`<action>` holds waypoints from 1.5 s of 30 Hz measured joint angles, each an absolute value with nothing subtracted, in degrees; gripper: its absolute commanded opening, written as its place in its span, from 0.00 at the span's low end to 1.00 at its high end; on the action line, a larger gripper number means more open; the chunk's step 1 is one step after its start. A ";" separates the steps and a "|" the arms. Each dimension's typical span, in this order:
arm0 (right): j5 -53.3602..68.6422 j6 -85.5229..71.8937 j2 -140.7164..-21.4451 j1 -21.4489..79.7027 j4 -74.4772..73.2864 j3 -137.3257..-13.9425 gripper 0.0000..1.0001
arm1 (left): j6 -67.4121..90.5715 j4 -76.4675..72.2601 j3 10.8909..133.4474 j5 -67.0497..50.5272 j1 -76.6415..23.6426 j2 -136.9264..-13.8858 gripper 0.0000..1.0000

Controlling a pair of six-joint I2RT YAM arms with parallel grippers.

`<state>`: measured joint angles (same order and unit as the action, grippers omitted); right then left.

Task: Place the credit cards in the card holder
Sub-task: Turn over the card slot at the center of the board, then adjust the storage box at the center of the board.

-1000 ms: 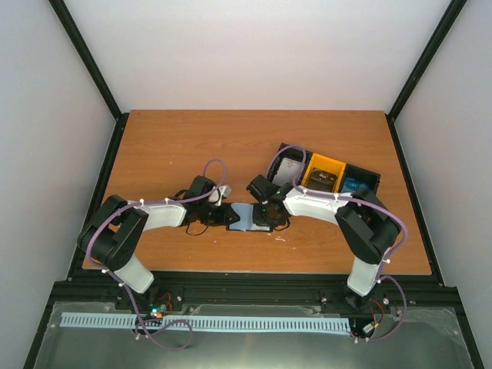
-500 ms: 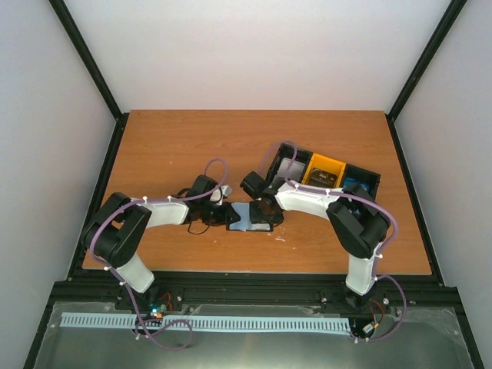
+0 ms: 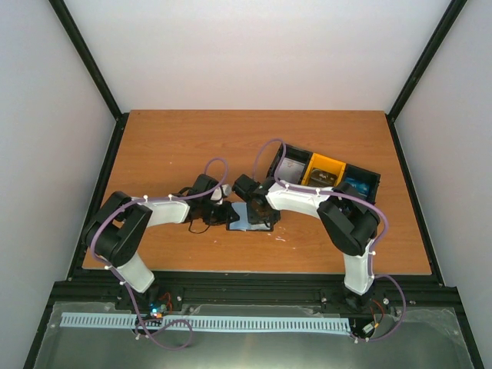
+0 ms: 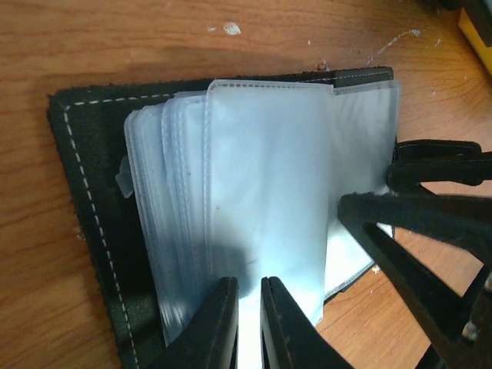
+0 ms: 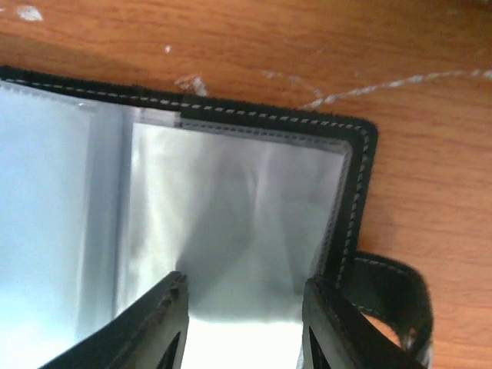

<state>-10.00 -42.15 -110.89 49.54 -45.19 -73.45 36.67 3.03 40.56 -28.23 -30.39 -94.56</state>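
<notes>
Soft, even light from above fills the overhead view: the white walls are bright, the wooden surface [image 3: 177, 146] is warm and free of glare, and shadows under the arms are faint and short. Both wrist views are slightly soft. The clear sleeves of the card holder [image 4: 84, 192] glow pale blue, blowing out to white near the left gripper [image 4: 246, 323] and right gripper [image 5: 246, 323], whose dark fingers blur.
</notes>
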 measured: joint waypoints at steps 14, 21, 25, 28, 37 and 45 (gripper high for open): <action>-14.46 -44.51 -109.45 49.10 -44.10 -71.05 0.21 | 37.26 2.37 40.05 -28.05 -30.39 -94.52 0.09; -13.93 -43.90 -106.17 43.72 -44.01 -66.85 0.22 | 37.23 4.08 40.21 -27.57 -30.39 -93.60 0.11; -12.78 -41.25 -104.07 40.36 -43.09 -65.19 0.26 | 37.23 7.62 40.23 -26.44 -30.39 -91.66 0.16; -11.97 -38.48 -100.29 39.27 -42.19 -65.14 0.29 | 37.26 10.57 40.71 -24.86 -30.37 -90.54 0.17; -2.76 -30.26 -89.10 28.16 -37.21 -65.39 0.37 | 38.46 14.92 46.44 -20.10 -30.37 -90.32 0.36; 4.38 -26.87 -90.52 17.52 -37.17 -68.34 0.40 | 39.22 15.18 50.85 -17.78 -30.37 -91.18 0.51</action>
